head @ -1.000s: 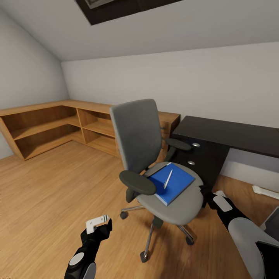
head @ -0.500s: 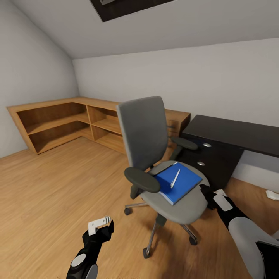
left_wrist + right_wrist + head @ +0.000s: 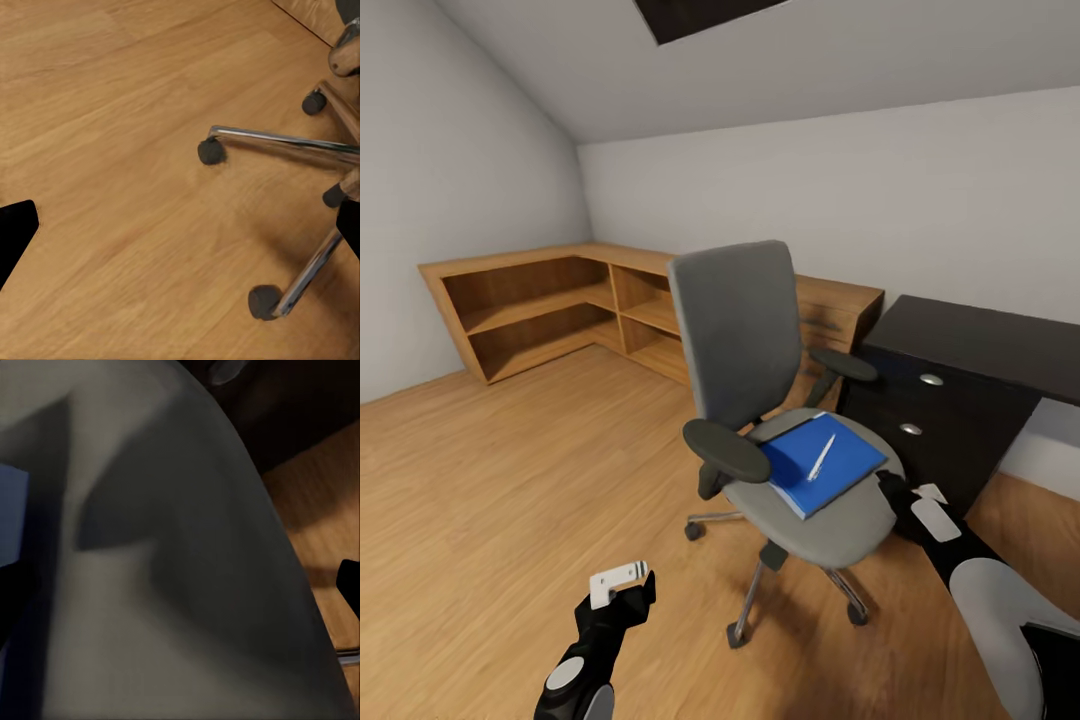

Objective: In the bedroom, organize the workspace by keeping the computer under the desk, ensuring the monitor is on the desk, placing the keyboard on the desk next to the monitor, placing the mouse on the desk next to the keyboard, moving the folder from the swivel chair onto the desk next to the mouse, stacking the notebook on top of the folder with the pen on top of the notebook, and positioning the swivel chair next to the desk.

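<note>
Swivel chair [image 3: 780,400] is standing on the wood floor [image 3: 510,480] just beside the black table [image 3: 980,345], carrying the blue folder [image 3: 825,465] with the pen [image 3: 821,457] lying on it. Right end effector [image 3: 888,490] is reaching at the seat edge beside the folder, its opening unclear; left end effector [image 3: 628,590] is hanging empty, well apart.

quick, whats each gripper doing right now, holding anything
Left gripper: low over the floor beside the swivel chair, holding nothing; open or shut cannot be told.
Right gripper: at the seat's edge near the folder; grip cannot be told.

Bright, even light; soft shadows
</note>
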